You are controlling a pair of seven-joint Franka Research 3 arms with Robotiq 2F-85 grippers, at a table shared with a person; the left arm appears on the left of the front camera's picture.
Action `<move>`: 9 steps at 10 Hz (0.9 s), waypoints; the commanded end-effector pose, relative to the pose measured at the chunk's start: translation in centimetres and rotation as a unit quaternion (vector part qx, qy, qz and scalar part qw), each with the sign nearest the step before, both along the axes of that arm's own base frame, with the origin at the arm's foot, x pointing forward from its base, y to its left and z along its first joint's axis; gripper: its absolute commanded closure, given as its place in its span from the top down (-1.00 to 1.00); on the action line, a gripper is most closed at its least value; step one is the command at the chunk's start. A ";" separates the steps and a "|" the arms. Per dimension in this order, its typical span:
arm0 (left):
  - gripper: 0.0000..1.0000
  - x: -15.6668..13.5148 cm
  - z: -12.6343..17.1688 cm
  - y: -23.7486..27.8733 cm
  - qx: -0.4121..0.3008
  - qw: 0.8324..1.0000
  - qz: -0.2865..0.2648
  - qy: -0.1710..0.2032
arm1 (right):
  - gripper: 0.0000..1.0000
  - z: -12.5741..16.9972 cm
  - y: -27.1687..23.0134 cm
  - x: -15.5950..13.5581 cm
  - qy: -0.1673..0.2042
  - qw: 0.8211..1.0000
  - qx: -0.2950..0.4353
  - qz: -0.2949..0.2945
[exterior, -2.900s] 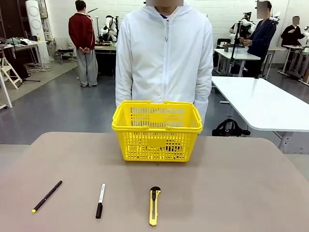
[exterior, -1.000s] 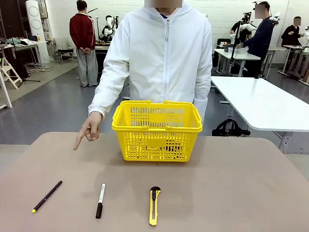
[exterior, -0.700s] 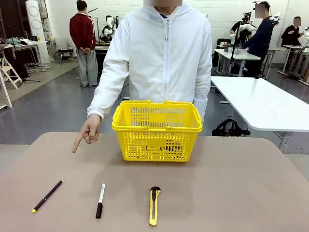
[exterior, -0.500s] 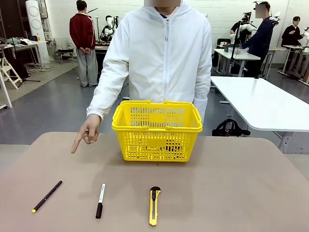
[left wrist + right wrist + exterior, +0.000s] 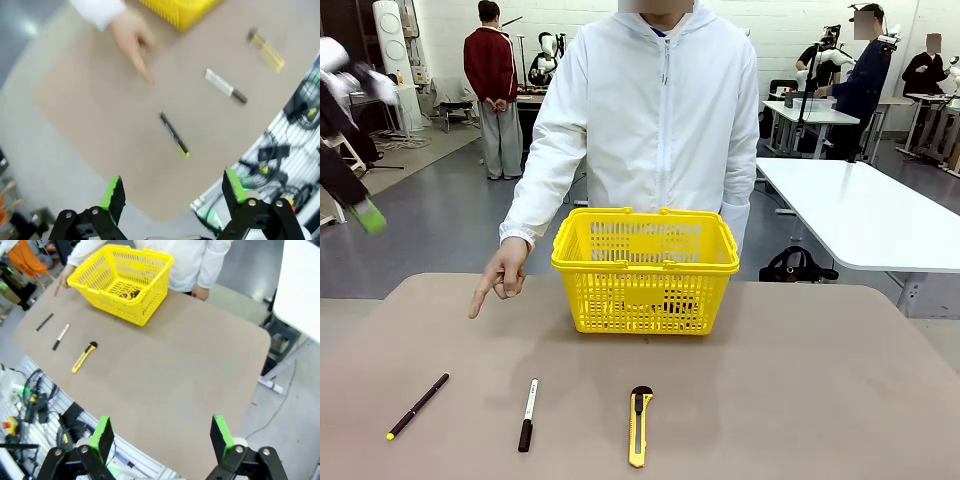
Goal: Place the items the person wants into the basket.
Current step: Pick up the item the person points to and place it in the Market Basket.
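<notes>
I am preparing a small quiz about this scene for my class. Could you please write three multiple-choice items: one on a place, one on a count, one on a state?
1. Which tool lies farthest to the robot's left on the table?
A. black pen
B. white marker
C. utility knife

2. How many tools lie in front of the basket?
A. two
B. three
C. four

3. How is the left claw?
A. open and empty
B. shut on the black pen
C. shut on the white marker

Key: 1 A, the other two tools lie to its right. 2 B, black pen, white marker and utility knife. 3 A, its jaws stand wide apart with nothing between them.
</notes>
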State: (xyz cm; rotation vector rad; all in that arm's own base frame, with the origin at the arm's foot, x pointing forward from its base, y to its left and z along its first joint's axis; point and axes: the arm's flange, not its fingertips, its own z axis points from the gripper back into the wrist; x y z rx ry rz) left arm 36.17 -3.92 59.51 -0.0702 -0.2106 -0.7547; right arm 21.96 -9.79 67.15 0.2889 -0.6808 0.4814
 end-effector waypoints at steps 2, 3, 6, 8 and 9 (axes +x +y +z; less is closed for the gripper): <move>1.00 1.4 -8.1 -2.9 0.044 0.997 0.034 0.044 | 1.00 -0.6 0.1 -0.1 0.001 1.000 0.004 0.005; 1.00 1.7 -10.6 -3.5 0.041 0.997 0.054 0.045 | 1.00 -0.6 0.1 -0.1 0.001 1.000 0.004 0.005; 1.00 1.8 -15.9 -3.7 0.058 0.993 0.077 0.065 | 1.00 -0.6 0.1 -0.1 0.001 1.000 0.004 0.005; 1.00 1.9 -16.0 -3.3 0.043 0.993 0.083 0.067 | 1.00 -0.6 0.1 -0.1 0.001 1.000 0.004 0.005; 1.00 1.7 -16.4 -3.6 0.049 0.994 0.069 0.076 | 1.00 -0.6 0.1 -0.1 0.001 1.000 0.004 0.005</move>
